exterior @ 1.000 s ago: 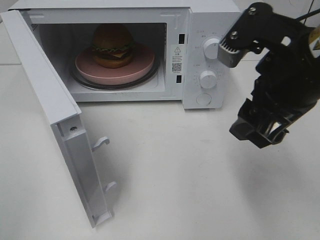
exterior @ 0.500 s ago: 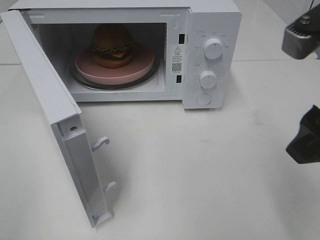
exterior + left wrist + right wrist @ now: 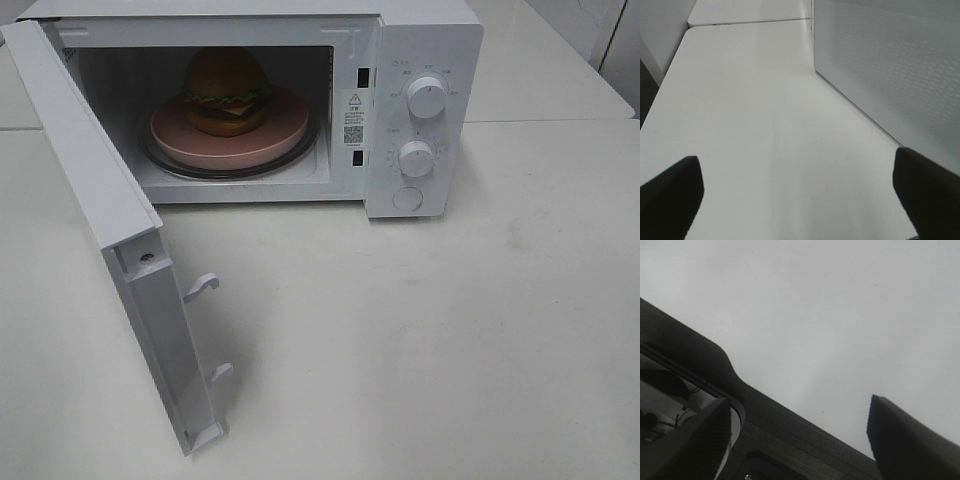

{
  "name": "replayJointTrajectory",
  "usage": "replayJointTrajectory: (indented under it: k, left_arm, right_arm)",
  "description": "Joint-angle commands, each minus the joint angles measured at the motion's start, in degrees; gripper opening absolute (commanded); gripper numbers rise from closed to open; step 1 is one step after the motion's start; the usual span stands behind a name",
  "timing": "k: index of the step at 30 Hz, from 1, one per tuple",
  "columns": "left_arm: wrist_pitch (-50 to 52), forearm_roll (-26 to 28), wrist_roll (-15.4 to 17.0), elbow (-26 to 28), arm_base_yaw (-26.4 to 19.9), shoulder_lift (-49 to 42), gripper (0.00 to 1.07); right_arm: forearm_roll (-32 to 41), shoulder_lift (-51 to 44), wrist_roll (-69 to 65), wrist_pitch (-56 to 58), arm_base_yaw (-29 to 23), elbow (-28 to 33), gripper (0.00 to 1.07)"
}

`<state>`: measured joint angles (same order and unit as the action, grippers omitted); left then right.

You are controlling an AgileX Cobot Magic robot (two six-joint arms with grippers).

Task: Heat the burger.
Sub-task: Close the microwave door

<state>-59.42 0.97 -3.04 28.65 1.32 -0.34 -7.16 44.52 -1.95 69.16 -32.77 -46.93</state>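
Burger [image 3: 225, 90] is already loaded: it stands upright on the pink plate [image 3: 290, 135], which rests on the glass turntable [image 3: 175, 165] inside the microwave [image 3: 430, 30] at the far side of the table [image 3: 450, 340]. The door [image 3: 90, 190] hangs wide open, swung out toward the near left, with its two latch hooks [image 3: 203, 285] pointing right.

You will find neither arm in the overhead view. Your left gripper [image 3: 797, 200] has its jaws spread wide with nothing between them, high over bare table, and a perforated panel [image 3: 890, 65] runs just beside it. I take that for the door's outer face, though I cannot be certain. Your right gripper [image 3: 795, 407] also stands parted and empty, looking at plain white surface.

As I judge it, loading is done and closing the door is the step in hand. That calls for your left arm to press on the door's outer face and sweep it round toward the cavity until the hooks enter the slots [image 3: 360, 75] in the frame. Push flat and steadily, or the light oven may slide. After that, the upper knob [image 3: 427, 98] and lower knob [image 3: 415, 158] remain to be turned, a job suited to your right arm.
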Motion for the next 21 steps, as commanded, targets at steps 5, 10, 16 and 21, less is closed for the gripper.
replayJointTrajectory:
  k: [5, 10, 16, 21]
  left_arm:
    - [0.1, -0.1, 0.2, -0.2, 0.2, -1.2, 0.98]
    - [0.1, -0.1, 0.2, -0.2, 0.2, -1.2, 0.98]
    - [0.1, -0.1, 0.2, -0.2, 0.2, -1.2, 0.98]
    - [0.1, -0.1, 0.2, -0.2, 0.2, -1.2, 0.98]
  right_arm:
    - [-0.3, -9.3, -0.5, 0.7, 8.5, 4.8, 0.75]
    - [-0.3, -16.3, -0.6, 0.7, 13.1, 6.9, 0.75]
    - [-0.1, -26.5, -0.6, 0.3, 18.1, 9.1, 0.76]
    - [-0.1, -31.3, -0.6, 0.1, 20.5, 10.7, 0.78]
